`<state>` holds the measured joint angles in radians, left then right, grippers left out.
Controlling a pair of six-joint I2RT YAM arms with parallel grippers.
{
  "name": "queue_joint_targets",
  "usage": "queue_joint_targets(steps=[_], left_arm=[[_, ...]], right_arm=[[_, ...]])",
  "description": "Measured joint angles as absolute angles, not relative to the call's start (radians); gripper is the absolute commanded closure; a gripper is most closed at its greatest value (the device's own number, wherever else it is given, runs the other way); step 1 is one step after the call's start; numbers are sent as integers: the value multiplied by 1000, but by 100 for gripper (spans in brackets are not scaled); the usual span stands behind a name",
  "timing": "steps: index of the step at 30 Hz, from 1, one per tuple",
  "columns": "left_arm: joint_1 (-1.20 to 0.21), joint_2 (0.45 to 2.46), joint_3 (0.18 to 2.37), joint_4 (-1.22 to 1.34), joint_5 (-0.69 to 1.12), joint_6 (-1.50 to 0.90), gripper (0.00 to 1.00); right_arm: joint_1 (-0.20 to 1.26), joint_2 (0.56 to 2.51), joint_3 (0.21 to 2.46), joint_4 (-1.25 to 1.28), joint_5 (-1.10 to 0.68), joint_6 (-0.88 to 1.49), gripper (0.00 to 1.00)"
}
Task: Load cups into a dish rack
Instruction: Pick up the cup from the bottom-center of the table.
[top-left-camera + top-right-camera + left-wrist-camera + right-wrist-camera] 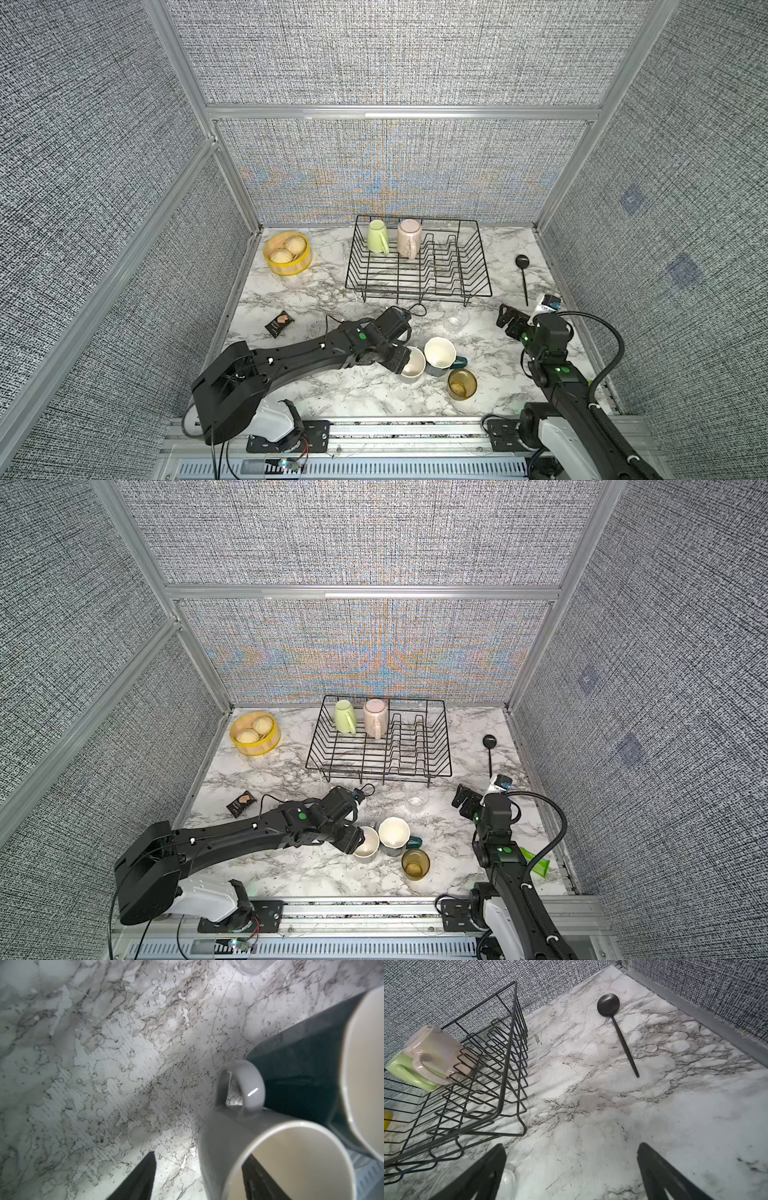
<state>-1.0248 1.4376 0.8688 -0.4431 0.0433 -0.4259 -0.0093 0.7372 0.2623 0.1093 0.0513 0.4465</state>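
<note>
A grey mug stands upright at the front of the marble table, touching a dark teal mug. My left gripper is open and straddles the grey mug's near wall: one finger inside, the other outside, with a gap to the wall. An amber tumbler stands just in front. A clear glass stands behind them. The black wire dish rack holds a green mug and a pink mug upside down at its back left. My right gripper hangs open and empty right of the clear glass.
A yellow steamer basket with buns sits at the back left. A black spoon lies right of the rack. A dark packet lies near the left wall. A white and blue item sits by the right wall, with a green object nearer the front.
</note>
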Motion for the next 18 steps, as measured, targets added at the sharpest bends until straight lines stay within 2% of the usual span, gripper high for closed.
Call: queue_joint_targets(steps=[4, 6, 9, 10, 18], left_arm=[[-1024, 1443, 878, -443, 29, -427, 79], [-1024, 1444, 879, -448, 26, -427, 89], [-1024, 1438, 884, -479, 12, -432, 97], [-1024, 1430, 884, -484, -1, -430, 100], [-1024, 1333, 890, -538, -45, -427, 100]], right_arm=[[-9, 756, 274, 115, 47, 445, 1], [-9, 757, 274, 115, 47, 445, 1], [-9, 762, 276, 115, 47, 445, 1], [-9, 766, 279, 114, 47, 445, 1], [-9, 773, 287, 111, 36, 445, 1]])
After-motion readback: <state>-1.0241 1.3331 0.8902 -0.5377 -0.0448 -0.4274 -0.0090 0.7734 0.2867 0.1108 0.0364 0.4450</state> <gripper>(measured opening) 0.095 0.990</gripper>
